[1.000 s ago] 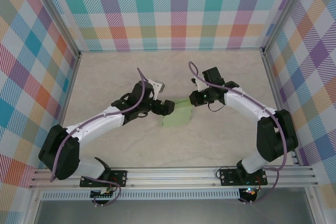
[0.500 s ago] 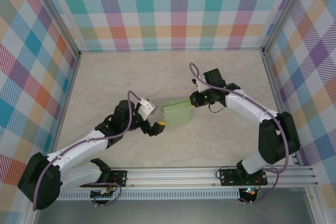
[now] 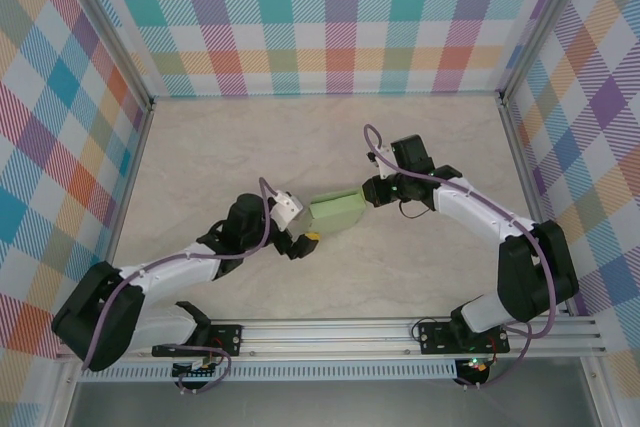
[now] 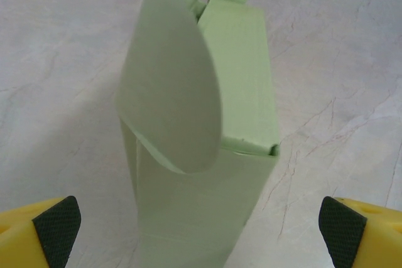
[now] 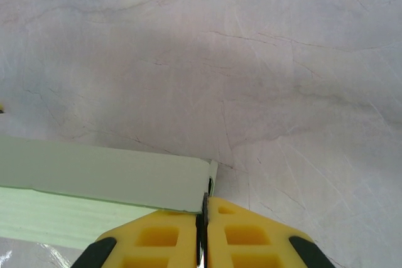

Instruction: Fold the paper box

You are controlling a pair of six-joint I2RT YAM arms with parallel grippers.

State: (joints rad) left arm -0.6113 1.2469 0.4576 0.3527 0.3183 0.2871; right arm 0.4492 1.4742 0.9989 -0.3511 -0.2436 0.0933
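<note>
The paper box (image 3: 335, 211) is a pale green, partly folded card lying mid-table. In the left wrist view the paper box (image 4: 239, 80) stretches away from the camera, with a rounded flap (image 4: 173, 92) standing up from its near end. My left gripper (image 3: 305, 225) is wide open at the box's left end, its black pads (image 4: 56, 230) far apart on either side and touching nothing. My right gripper (image 3: 368, 194) is shut on the thin right edge of the paper box (image 5: 100, 177), yellow fingers (image 5: 251, 236) pressed together.
The marble-patterned tabletop (image 3: 240, 147) is walled by plaid panels with aluminium posts (image 3: 515, 147) at the sides. An aluminium rail (image 3: 330, 332) carrying both arm bases runs along the near edge.
My left gripper moved a little toward the near side at the box's left end, staying open. The box shifted slightly toward the back. My right gripper kept its grip.
</note>
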